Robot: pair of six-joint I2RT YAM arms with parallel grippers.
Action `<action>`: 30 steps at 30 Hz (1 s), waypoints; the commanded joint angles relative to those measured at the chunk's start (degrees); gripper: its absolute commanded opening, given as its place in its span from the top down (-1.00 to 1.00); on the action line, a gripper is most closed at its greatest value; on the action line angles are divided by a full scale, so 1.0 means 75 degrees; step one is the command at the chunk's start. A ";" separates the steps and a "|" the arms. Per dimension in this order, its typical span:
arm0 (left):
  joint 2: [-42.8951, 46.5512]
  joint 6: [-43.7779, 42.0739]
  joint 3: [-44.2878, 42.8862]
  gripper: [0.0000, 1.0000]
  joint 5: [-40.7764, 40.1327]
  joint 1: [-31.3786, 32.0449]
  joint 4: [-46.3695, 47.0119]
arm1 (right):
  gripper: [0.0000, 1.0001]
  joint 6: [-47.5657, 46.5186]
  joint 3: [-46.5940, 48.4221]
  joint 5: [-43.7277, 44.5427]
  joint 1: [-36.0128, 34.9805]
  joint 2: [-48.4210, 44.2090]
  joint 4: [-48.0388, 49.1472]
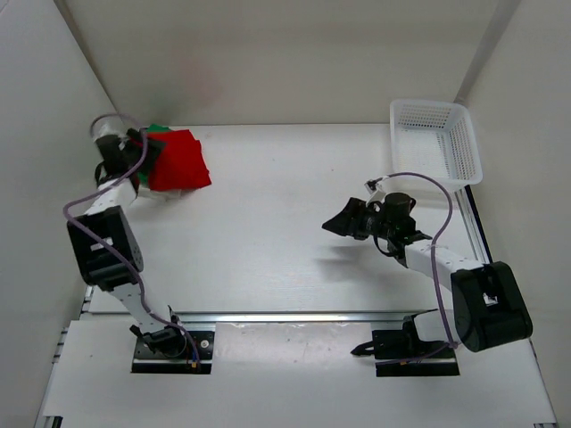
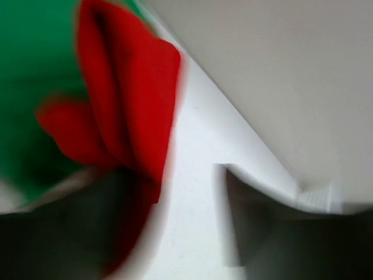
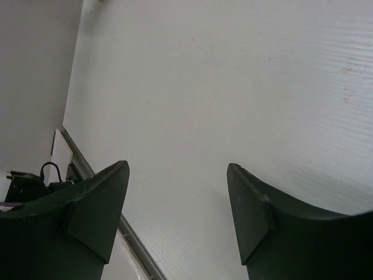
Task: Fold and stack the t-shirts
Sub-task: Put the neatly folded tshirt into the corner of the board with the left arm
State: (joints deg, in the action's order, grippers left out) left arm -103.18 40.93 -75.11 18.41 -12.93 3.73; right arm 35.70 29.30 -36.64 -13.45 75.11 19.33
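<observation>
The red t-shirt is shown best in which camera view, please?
Top external: the red t-shirt shows almost whole, at the far left of the table. Left wrist gives only blurred red folds; right wrist shows none of it.

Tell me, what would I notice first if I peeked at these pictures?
The bright red t-shirt, folded at the far left of the table with a green t-shirt peeking out behind it, right by the left end effector. Next, the white mesh basket in the far right corner, and the right end effector hanging open over bare table.
</observation>
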 commanded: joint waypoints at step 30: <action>0.4159 -0.1589 0.4764 -0.98 -0.1262 0.3879 -0.1058 | -0.98 -0.0541 -0.1914 0.0738 -0.1476 -0.0335 0.0973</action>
State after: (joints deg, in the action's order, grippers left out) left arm -72.20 34.59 -40.05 9.74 13.06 2.63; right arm 33.43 16.36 -32.23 -24.64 73.03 23.57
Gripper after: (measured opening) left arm 0.983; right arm 0.994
